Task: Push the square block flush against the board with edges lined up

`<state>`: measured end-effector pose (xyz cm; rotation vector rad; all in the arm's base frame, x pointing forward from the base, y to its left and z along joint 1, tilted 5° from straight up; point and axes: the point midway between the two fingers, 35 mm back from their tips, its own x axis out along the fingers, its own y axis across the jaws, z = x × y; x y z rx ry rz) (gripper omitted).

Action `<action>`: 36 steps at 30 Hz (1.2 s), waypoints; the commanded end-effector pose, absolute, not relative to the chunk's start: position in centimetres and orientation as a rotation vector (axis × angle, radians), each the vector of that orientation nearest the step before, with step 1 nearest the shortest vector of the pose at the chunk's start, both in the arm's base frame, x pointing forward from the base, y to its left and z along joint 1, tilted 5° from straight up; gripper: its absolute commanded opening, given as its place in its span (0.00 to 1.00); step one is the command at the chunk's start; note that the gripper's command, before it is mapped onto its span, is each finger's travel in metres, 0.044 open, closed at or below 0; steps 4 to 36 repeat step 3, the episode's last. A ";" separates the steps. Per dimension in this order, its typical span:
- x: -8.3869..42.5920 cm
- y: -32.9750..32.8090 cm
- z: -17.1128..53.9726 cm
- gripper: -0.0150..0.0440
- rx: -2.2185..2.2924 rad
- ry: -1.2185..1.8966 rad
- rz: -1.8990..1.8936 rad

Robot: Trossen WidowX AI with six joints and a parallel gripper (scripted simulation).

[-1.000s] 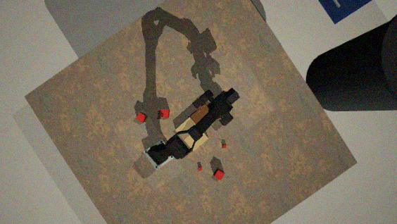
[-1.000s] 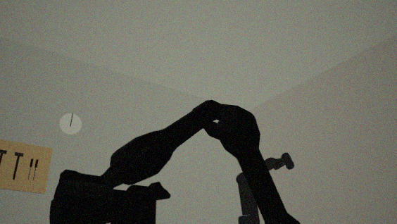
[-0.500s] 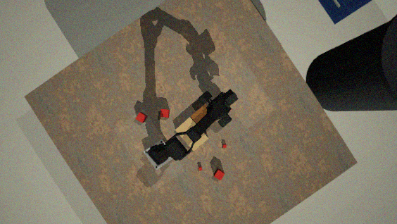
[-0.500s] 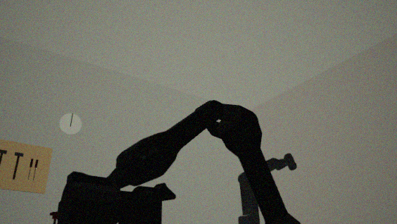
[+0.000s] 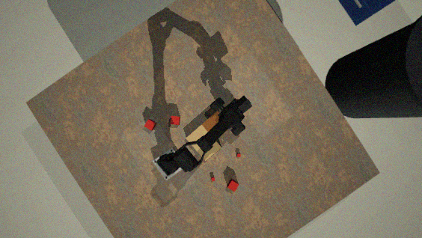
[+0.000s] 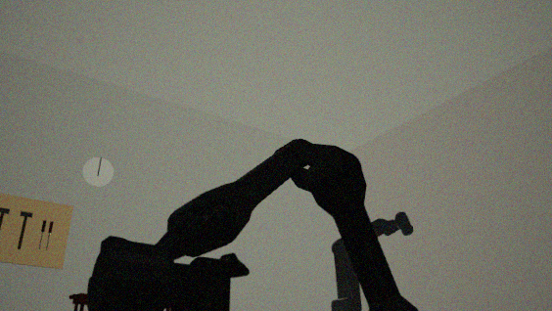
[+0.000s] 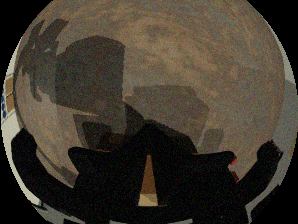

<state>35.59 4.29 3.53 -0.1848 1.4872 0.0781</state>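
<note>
In the top view, a pale tan piece [image 5: 197,133] lies flat on the table, with an orange-brown piece [image 5: 211,122] at its upper-right side. They look close together, but the arm covers much of both, so I cannot tell which is the block or whether whole sides and edges meet. The wrist view shows orange-brown [image 7: 148,180] and pale tan [image 7: 148,200] through the slot behind the fingertips. My gripper [image 7: 149,127] is shut and empty, dark against shadow, near the orange-brown piece. Its fingertips are hidden in the top view, and their height is unclear.
Red cubes [image 5: 150,124] [image 5: 175,120] sit left of the pieces. Another red cube [image 5: 233,185] and two tiny red ones [image 5: 238,155] [image 5: 212,179] lie below them. A large black object [image 5: 374,78] stands beyond the table's right edge. The exterior view shows the arm and walls.
</note>
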 end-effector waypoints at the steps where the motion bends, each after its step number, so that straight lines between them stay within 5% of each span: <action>1: 36.0 4.4 3.6 0.25 -0.178 1.490 0.076; 36: 36.3 4.4 3.6 0.25 -0.178 1.490 0.076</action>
